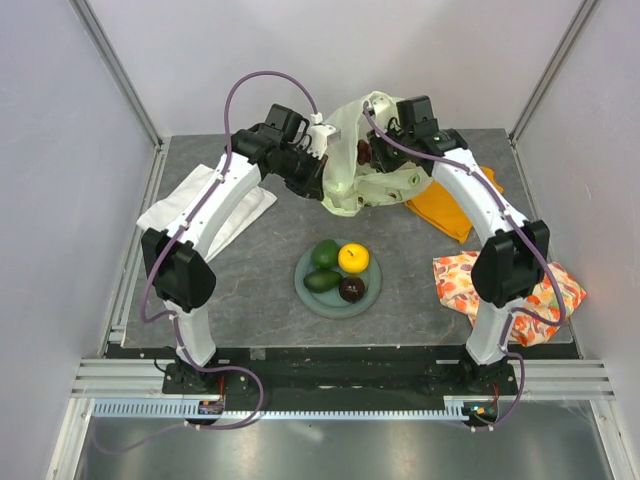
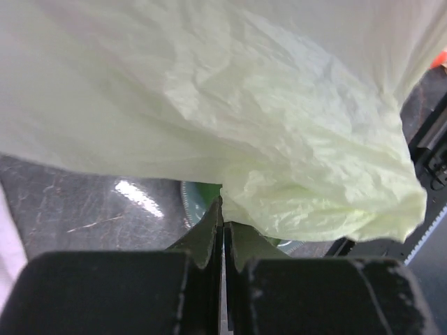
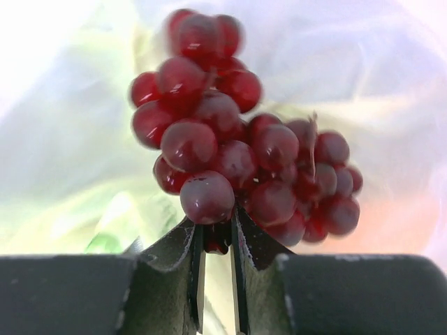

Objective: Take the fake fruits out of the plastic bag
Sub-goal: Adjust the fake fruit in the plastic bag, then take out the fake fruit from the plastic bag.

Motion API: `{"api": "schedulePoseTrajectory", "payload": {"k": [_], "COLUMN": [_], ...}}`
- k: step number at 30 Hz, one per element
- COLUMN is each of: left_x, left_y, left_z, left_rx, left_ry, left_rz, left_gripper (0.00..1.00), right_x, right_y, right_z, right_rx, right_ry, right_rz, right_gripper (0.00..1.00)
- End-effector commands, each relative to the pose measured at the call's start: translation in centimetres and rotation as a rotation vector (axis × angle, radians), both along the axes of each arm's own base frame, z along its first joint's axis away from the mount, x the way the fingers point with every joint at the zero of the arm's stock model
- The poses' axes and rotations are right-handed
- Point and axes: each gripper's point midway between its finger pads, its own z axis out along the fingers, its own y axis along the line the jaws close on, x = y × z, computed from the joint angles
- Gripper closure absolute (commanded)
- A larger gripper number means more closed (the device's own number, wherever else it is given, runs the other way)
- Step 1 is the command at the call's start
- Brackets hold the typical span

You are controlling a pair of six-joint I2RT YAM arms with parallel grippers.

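Left tool (image 2: 223, 223) pinches the crinkly pale yellow-green plastic bag (image 2: 279, 139) raised above the counter (image 1: 250, 290); right tool (image 3: 216, 237), inside it, nips the dark-red plastic grape bunch (image 3: 237, 139) by its lower edge only, so withdrawal may shed it.

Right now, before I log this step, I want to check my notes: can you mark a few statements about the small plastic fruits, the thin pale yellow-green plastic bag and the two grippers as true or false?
1. The grey-green round plate holds four plastic fruits. True.
2. The dark-red grape bunch lies on the plate. False: it is up at the bag, pinched by the right gripper.
3. The left gripper is shut on the pale yellow-green plastic bag. True.
4. The white folded cloth lies on the table's right side. False: it lies on the left, beside the left arm.
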Motion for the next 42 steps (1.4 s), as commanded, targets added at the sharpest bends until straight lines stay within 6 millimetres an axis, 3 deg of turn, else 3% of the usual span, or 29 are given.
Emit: {"api": "schedulePoseTrajectory", "payload": {"k": [1, 3, 7, 10, 12, 16, 18, 21, 24, 26, 29, 31, 33, 34, 36, 37, 42], "left_x": [4.6, 5.8, 8.6, 10.1, 10.7, 11.7, 11.8, 11.5, 10.9, 10.4, 10.1, 9.9, 9.5, 9.2, 8.2, 7.9, 6.3], "left_y": [2.2, 2.9, 4.6, 4.9, 4.7, 4.2, 3.8, 3.3, 2.9, 2.6, 2.3, 2.0, 1.7, 1.5, 1.3, 1.2, 1.0], "left_z": [1.8, 1.7, 2.4, 3.0, 2.3, 1.6, 1.6, 1.8, 1.1, 1.0, 0.9, 0.9, 0.6, 0.6, 0.3, 0.2, -0.6], "left_rx": [0.021, 0.021, 0.010, -0.007, -0.005, -0.017, -0.030, -0.045, -0.034, -0.034, -0.043, -0.049, -0.058, -0.059, -0.063, -0.063, -0.050], "left_ry": [-0.118, -0.121, -0.148, -0.173, -0.169, -0.161, -0.162, -0.157, -0.145, -0.139, -0.124, -0.119, -0.100, -0.095, -0.070, -0.065, -0.030], "left_rz": [0.147, 0.202, 0.291, 0.301, 0.292, 0.277, 0.265, 0.243, 0.224, 0.214, 0.202, 0.198, 0.183, 0.175, 0.160, 0.155, 0.139], "left_gripper": [0.99, 0.98, 0.98, 0.98, 0.98, 0.98, 0.99, 0.99, 0.98, 0.98, 0.99, 0.98, 0.98, 0.98, 0.99, 0.98, 0.99], "right_x": [-3.1, -3.1, -3.1, -1.8, -0.9, 1.5, 1.5, -0.1, -1.0, -0.6, 0.4, 0.9, 1.4, 1.7, 2.3, 2.5, 4.3], "right_y": [-0.1, -0.8, -1.3, -1.6, -0.9, -1.2, -1.5, -2.6, -3.9, -3.9, -2.8, -2.3, -2.6, -2.9, -3.4, -3.4, -3.1], "right_z": [2.6, 2.3, -2.0, -2.3, -1.8, -4.5, -4.9, -7.4, -8.3, -6.4, -2.5, -2.1, -3.5, -5.6, -7.3, -9.1, -11.9], "right_rx": [0.094, 0.095, 0.040, 0.019, 0.034, -0.017, -0.041, -0.101, -0.133, -0.059, 0.035, 0.060, 0.034, 0.003, -0.034, -0.046, -0.078], "right_ry": [0.039, 0.042, 0.088, 0.030, -0.017, 0.006, 0.043, 0.130, 0.141, 0.116, 0.030, 0.007, 0.028, 0.069, 0.098, 0.130, 0.141], "right_rz": [0.037, 0.009, 0.004, 0.006, 0.035, -0.011, -0.011, -0.030, -0.050, -0.082, -0.070, -0.067, -0.085, -0.093, -0.109, -0.112, -0.125], "right_gripper": [0.79, 0.79, 0.79, 0.77, 0.74, 0.76, 0.76, 0.76, 0.78, 0.78, 0.67, 0.41, 0.29, 0.28, 0.27, 0.27, 0.26]}}
